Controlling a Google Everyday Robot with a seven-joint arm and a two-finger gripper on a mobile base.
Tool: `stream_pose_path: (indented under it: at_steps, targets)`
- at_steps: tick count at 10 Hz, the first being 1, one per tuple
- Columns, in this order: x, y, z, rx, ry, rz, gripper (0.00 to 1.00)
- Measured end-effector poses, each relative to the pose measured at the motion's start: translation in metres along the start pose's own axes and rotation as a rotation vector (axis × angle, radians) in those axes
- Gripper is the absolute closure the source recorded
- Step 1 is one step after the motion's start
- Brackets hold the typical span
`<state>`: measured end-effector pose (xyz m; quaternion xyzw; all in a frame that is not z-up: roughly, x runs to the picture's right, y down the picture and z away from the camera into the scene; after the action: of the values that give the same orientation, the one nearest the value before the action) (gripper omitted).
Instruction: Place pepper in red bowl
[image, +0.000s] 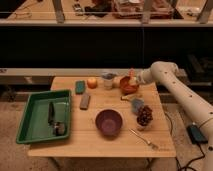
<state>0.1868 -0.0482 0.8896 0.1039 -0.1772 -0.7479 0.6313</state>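
Over the red bowl (128, 85) at the back of the wooden table (100, 140), the gripper (134, 79) hangs with its jaws closed on the pepper (132, 74), held upright just above the bowl's rim.

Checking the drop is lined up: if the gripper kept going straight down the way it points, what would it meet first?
Most likely the red bowl. The gripper hangs just over it, shut on the pepper, pointing down into the bowl. Depth is hard to judge from this one view.
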Motion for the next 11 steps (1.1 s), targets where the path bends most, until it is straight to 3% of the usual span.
stream_pose_path:
  at_steps: [5,7,11]
  targets:
    - [0.011,0.01,0.024,0.011,-0.006,-0.015,1.0]
    - [0.017,0.012,0.033,0.022,-0.011,-0.006,0.82]
    - [0.023,0.015,0.043,-0.007,-0.024,-0.005,0.42]
